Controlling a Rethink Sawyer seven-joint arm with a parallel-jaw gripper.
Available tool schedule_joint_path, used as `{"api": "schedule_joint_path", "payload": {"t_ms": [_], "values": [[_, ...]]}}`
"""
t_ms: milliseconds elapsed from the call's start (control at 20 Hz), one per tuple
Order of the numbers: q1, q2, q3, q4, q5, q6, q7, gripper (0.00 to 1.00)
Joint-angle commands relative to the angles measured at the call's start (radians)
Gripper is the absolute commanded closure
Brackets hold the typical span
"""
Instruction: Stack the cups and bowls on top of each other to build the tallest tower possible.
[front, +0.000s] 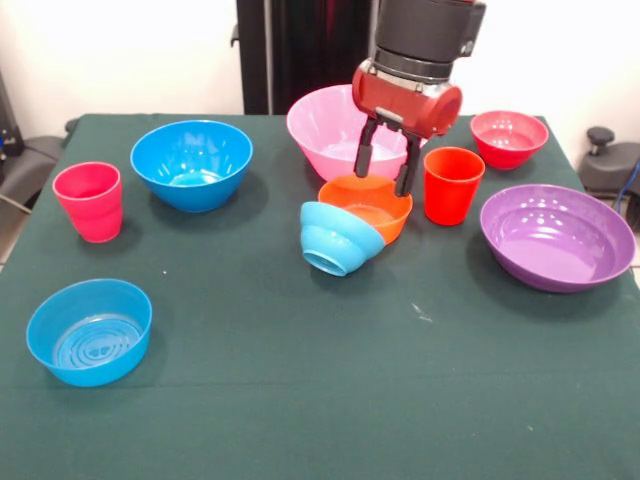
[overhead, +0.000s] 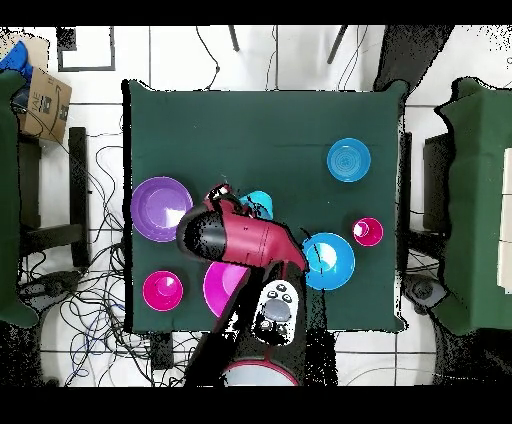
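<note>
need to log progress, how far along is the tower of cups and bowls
Barely started. Done: nothing stands as a tower; the tipped light-blue bowl only leans against the orange bowl. In hand: nothing; the open gripper hovers above the orange bowl. Left: the pink bowl, purple bowl, deep blue bowl, small blue bowl, red bowl and both cups sit apart.

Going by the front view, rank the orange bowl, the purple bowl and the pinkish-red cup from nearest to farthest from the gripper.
1. Orange bowl: directly beneath the gripper, whose fingers hover above it.
2. Purple bowl: off to the picture's right.
3. Pinkish-red cup: far over at the picture's left edge of the table.
</note>
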Motion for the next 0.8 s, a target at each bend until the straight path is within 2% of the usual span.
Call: {"api": "schedule_joint_path", "payload": {"t_ms": [50, 200, 450, 800], "values": [[0.029, 0.12, -0.039, -0.007, 0.092, -0.061, 0.236, 0.0], [0.045, 0.183, -0.089, -0.023, 0.115, -0.156, 0.238, 0.0], [0.087, 0.254, -0.168, -0.022, 0.192, -0.252, 0.244, 0.0], [0.091, 0.271, -0.17, 0.011, 0.268, -0.323, 0.226, 0.0]]}}
